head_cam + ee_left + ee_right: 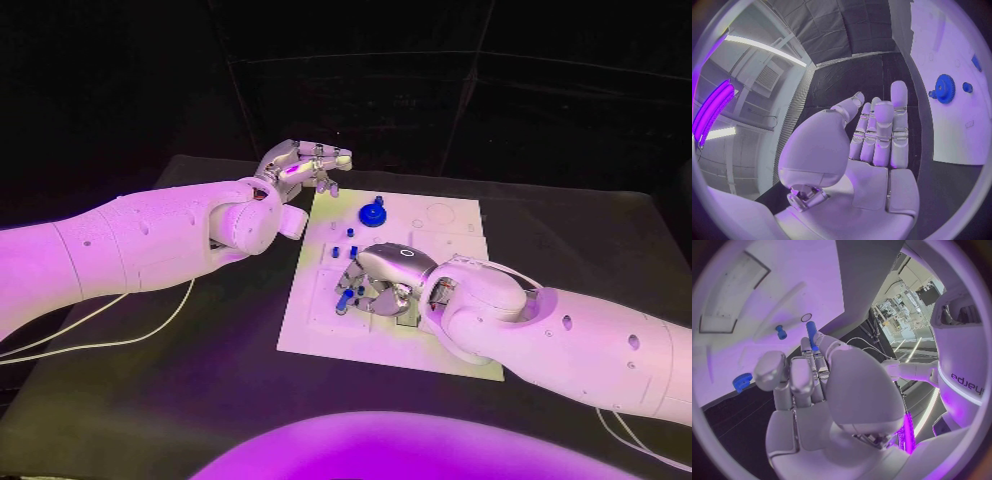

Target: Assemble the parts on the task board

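Note:
The white task board [343,330] lies in the middle of the black table. My right hand [382,278] is low over the board's middle, its fingers curled down and pinching a slim blue peg [811,335] at their tips; the same peg [343,303] pokes out below the hand. A blue gear [374,213] stands near the board's far edge and is also seen past my left hand as the gear [944,88]. Small blue pieces [349,233] lie between the gear and the right hand. My left hand [303,165] hovers off the board's far left corner, fingers stretched out, holding nothing.
The black table [577,230] stretches out around the board on every side. White cables [116,335] trail over it under my left arm. A small blue piece [781,332] stands on the board close to the right hand's fingertips.

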Action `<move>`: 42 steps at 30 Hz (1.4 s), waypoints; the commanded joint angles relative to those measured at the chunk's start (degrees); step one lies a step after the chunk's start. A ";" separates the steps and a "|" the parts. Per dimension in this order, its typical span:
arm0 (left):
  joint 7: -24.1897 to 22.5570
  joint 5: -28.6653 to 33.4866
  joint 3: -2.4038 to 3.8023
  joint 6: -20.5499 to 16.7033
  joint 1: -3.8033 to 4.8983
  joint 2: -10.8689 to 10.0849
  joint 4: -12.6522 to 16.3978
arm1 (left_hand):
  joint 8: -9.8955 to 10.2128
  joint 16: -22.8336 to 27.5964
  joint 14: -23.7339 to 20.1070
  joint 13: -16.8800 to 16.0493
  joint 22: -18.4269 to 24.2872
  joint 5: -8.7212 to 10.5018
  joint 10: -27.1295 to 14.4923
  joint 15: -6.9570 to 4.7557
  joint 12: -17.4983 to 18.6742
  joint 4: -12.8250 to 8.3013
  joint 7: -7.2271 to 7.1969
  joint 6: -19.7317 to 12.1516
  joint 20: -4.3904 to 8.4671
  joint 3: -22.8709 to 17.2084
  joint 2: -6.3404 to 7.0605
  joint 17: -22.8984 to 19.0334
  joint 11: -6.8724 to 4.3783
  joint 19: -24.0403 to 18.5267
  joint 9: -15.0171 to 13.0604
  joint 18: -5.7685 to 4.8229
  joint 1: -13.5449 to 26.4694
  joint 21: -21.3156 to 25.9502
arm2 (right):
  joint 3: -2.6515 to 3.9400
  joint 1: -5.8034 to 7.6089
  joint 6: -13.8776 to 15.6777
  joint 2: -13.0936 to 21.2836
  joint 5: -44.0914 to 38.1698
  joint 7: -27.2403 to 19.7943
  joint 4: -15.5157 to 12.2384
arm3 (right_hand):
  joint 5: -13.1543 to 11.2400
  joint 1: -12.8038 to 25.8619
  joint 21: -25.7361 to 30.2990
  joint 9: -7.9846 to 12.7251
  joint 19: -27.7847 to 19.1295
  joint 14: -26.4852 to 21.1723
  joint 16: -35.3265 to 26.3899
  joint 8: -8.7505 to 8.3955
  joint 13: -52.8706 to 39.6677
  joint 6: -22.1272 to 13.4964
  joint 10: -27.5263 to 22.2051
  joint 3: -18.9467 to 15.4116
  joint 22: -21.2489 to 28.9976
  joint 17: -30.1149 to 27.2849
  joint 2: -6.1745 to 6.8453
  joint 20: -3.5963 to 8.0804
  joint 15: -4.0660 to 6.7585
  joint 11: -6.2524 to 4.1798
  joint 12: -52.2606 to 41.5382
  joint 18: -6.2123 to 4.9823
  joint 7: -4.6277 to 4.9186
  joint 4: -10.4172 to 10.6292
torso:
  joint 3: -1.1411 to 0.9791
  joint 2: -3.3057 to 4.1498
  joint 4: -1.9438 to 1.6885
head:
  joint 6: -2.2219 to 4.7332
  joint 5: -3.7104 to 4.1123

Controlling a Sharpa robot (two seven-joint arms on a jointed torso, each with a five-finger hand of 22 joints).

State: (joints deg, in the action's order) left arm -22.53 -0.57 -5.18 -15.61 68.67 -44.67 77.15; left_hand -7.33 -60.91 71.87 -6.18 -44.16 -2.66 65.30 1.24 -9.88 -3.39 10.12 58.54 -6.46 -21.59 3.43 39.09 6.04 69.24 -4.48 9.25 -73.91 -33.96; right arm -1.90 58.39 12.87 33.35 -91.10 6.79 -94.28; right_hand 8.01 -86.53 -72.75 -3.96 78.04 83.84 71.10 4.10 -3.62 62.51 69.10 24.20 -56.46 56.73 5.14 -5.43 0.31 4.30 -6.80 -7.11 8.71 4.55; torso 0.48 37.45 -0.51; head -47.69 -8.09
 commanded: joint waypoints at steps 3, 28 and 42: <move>-0.24 0.16 0.05 0.69 0.09 0.13 0.01 | -0.38 0.36 -0.40 -0.07 0.08 -0.12 -0.44 -0.18 -0.39 0.09 0.05 -0.24 -0.27 0.32 -0.44 -0.08 -0.14 -0.01 0.06 1.16 -0.26 0.23 | -0.01 -0.07 -2.37 -0.33 -1.33 0.16 0.33 | 0.03 0.38 -0.14 0.02 0.43 0.99 0.13 -0.14 -0.10 0.20 0.25 0.28 0.08 -0.07 0.36 -0.03 0.22 0.22 0.38 1.07 0.17 0.03 | -0.02 0.00 0.05 | -0.09 -0.11; -0.20 0.16 0.05 0.82 0.09 0.20 -0.08 | -0.41 0.37 -0.46 -0.11 0.16 -0.12 -0.61 -0.14 -0.50 0.12 0.10 -0.38 -0.30 0.45 -0.55 -0.15 -0.09 0.01 0.09 1.16 -0.28 0.33 | -0.04 -0.69 -3.01 -2.13 -5.81 3.88 1.36 | -0.17 1.03 -0.05 0.02 0.29 0.91 0.04 -0.21 -0.10 0.14 0.22 0.60 0.24 -0.30 0.45 -0.10 0.14 0.27 0.69 1.05 0.19 -0.02 | 0.01 0.00 -0.03 | -0.49 -0.25; -0.09 0.16 0.05 0.92 0.09 0.21 -0.11 | -0.41 0.37 -0.46 -0.11 0.16 -0.12 -0.61 -0.14 -0.50 0.12 0.10 -0.38 -0.30 0.45 -0.55 -0.15 -0.09 0.01 0.09 1.16 -0.28 0.33 | -0.21 -0.78 -1.65 -2.56 -4.68 2.73 1.83 | 0.06 5.33 0.74 0.36 -0.60 0.52 -0.36 -0.67 0.06 -6.34 -4.29 -0.54 1.57 -1.21 3.44 -0.96 -0.85 1.52 3.10 0.83 0.94 0.65 | 0.01 0.00 0.02 | -0.62 -0.37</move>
State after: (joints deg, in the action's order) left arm -22.46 -0.57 -5.18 -15.36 68.67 -44.53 77.02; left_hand -7.56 -60.91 71.66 -6.21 -44.08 -2.66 65.09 1.03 -10.20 -3.23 10.12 58.55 -6.45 -21.43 3.22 38.99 5.83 69.24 -4.44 9.25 -74.12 -33.96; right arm -2.10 57.53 10.40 30.91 -96.06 10.14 -92.40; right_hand 8.02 -81.83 -72.31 -3.57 77.41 83.87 71.09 3.58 -3.62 56.44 65.16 23.92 -54.96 55.56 8.75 -6.05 -0.14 5.73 -3.92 -7.12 9.64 5.16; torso 0.49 37.45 -0.51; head -48.31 -8.46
